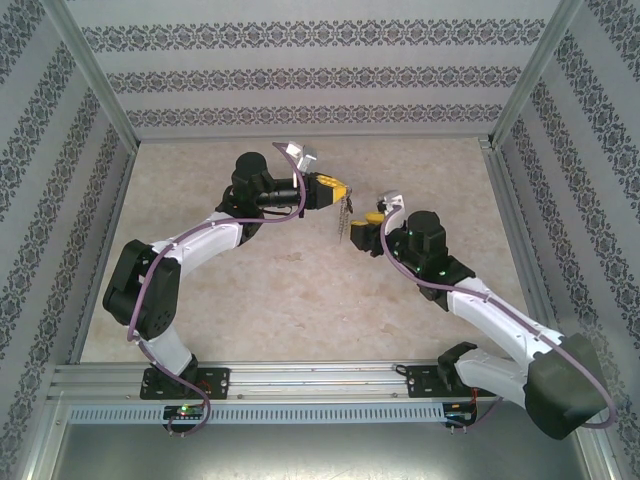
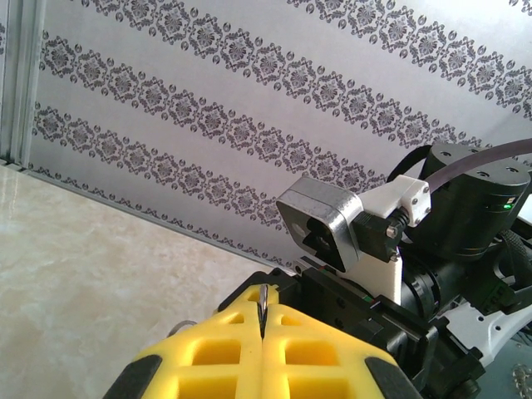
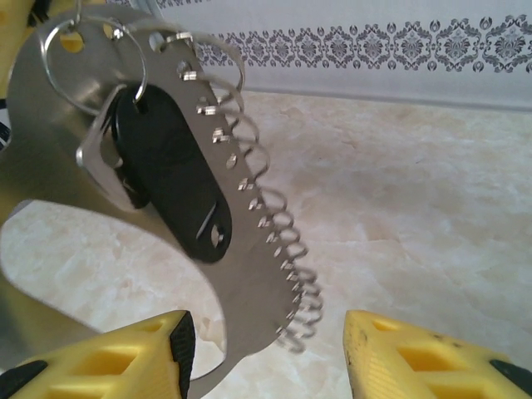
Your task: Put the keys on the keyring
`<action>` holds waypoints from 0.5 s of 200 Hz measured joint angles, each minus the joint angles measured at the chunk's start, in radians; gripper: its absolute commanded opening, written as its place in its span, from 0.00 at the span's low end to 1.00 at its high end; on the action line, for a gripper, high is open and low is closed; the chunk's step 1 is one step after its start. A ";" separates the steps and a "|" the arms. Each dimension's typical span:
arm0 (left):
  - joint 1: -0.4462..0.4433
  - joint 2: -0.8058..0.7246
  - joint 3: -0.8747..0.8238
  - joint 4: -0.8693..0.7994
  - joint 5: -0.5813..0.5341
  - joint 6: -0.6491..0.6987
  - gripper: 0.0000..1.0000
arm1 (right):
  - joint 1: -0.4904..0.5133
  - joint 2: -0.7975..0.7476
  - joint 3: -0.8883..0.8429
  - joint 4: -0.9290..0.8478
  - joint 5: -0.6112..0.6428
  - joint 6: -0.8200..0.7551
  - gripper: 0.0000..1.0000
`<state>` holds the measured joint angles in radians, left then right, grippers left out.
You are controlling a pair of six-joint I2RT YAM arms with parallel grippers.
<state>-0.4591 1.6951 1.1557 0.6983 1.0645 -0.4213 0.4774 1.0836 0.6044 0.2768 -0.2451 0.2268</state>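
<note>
The right gripper (image 3: 266,349) holds its yellow fingers (image 3: 416,357) apart, with the lower end of the keyring (image 3: 245,287) hanging between them. A coiled chain (image 3: 283,241) runs down its edge, and the black-headed key (image 3: 170,179) lies against the loop farther up. Beyond them, the left gripper (image 2: 262,312) pinches the keyring's thin top edge between closed fingers, above the table (image 1: 300,300).

- The desk (image 1: 300,300) has a pale beige, marble-like top with a faint sheen.
- Walls (image 1: 320,70) on three sides carry white paper with horizontal bands of grey damask ornament.
- Aluminium posts (image 1: 98,90) slant up at the corners.
- An aluminium rail (image 1: 300,378) runs along the near edge, with a slotted strip (image 1: 300,412) just below.
- The light is soft and even.
</note>
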 measured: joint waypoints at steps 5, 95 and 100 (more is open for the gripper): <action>0.000 0.000 0.000 0.001 0.000 -0.003 0.00 | 0.003 0.006 0.006 0.005 0.003 -0.002 0.51; 0.000 0.000 0.000 0.014 0.000 -0.007 0.00 | 0.038 0.085 0.096 0.042 0.009 -0.049 0.37; 0.000 0.000 0.000 0.014 0.000 -0.008 0.00 | 0.038 0.085 0.096 0.043 0.011 -0.056 0.34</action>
<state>-0.4591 1.6951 1.1557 0.7128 1.0645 -0.4290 0.5152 1.1690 0.7006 0.3195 -0.2340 0.1703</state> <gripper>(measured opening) 0.049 0.399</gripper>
